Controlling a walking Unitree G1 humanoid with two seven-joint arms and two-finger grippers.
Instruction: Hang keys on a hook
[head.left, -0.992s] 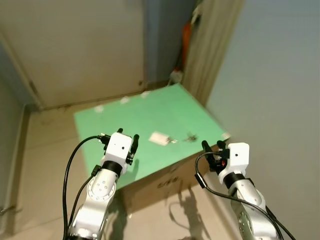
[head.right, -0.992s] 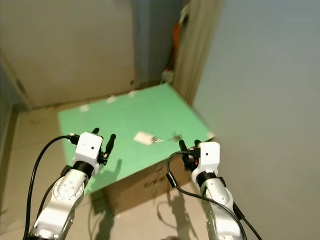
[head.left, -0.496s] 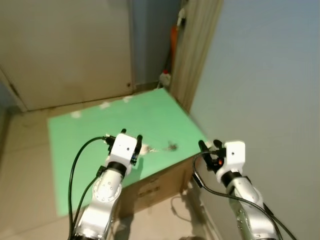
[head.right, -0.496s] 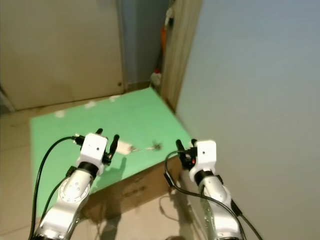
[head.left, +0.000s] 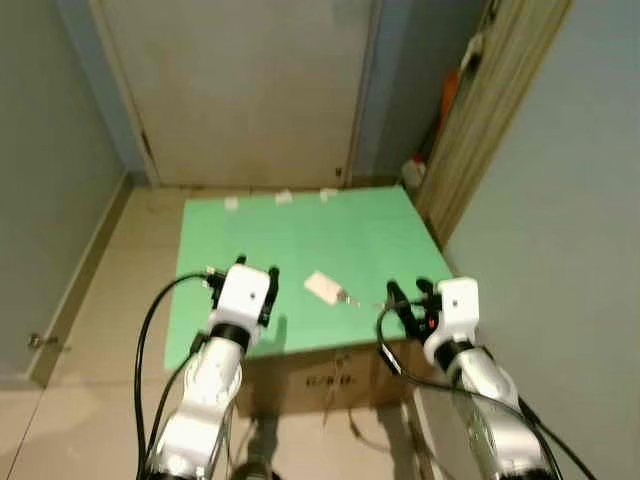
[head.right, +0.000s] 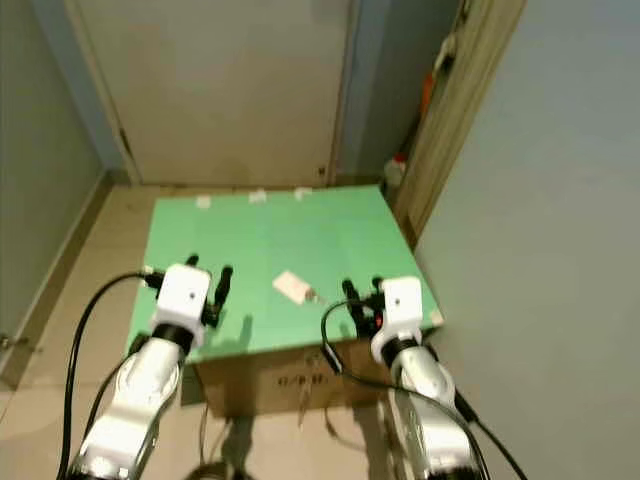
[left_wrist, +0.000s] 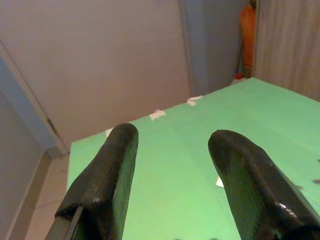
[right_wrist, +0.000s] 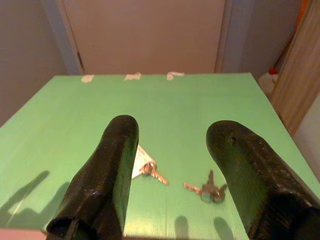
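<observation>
You've got both arms held out front, left hand (head.left: 257, 277) and right hand (head.left: 406, 293) level-ish, fingers spread wide, nothing gripped.

green board (head.left: 300, 240), cardboard box (head.left: 330, 378), door (head.left: 240, 80)

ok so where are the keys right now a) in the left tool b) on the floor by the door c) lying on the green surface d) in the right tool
c: the keys lie loose on the green surface, ahead of the open right tool, which is not touching them; the open left tool holds nothing either.
</observation>
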